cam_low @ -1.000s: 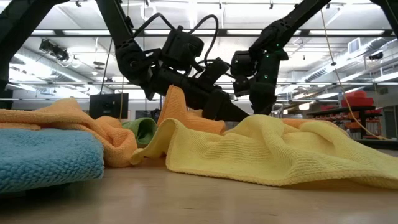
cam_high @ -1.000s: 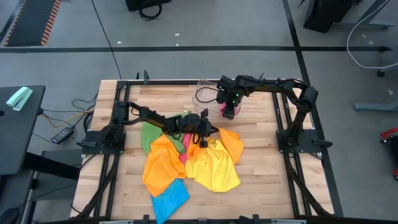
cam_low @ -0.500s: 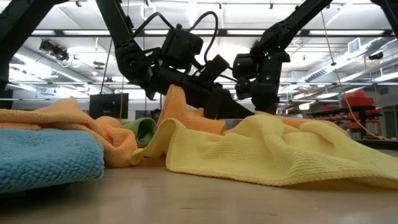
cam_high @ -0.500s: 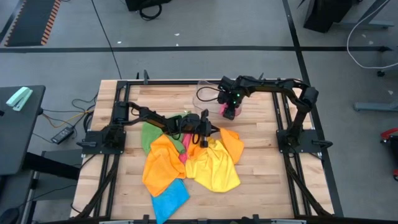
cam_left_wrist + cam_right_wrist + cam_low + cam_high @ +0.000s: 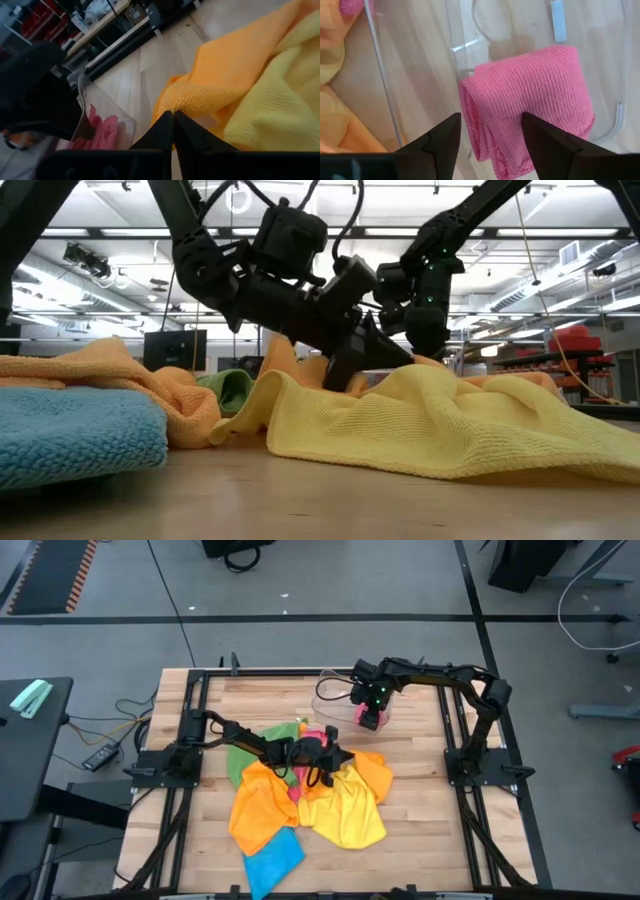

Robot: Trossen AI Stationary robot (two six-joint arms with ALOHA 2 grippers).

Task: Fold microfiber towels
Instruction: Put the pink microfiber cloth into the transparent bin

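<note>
On the wooden table (image 5: 410, 810), mid-table, sits a loose pile of microfiber towels: green towel (image 5: 240, 757) on the left side of the pile, big orange towel (image 5: 260, 805) below it, yellow towel (image 5: 345, 812) to its right, blue towel (image 5: 272, 858) nearest the front edge, and a second orange towel (image 5: 374, 768) at the pile's right. A strip of pink (image 5: 294, 790) shows between the big orange and the yellow one.

Left gripper (image 5: 335, 762) is down at the top of the pile, fingers pressed shut. In the left wrist view the closed fingertips (image 5: 172, 127) meet right at the edge of the second orange towel (image 5: 225, 70); can't tell if any fabric is actually pinched. Low view shows the same gripper (image 5: 345, 375) tilted slightly down into the folds where orange meets yellow (image 5: 440, 420).

Right gripper (image 5: 371, 718) is at the far side of the table, over the clear plastic tray (image 5: 330, 692). Its fingers (image 5: 442, 137) stand apart, straddling a folded pink towel (image 5: 530, 100) lying in the tray (image 5: 410, 65); the pads are beside the cloth and not clearly squeezing it. From above, that pink towel (image 5: 366, 720) shows just under the gripper, well apart from the main pile. The same pink towel (image 5: 97, 137) shows through the tray wall in the left wrist view.
</note>
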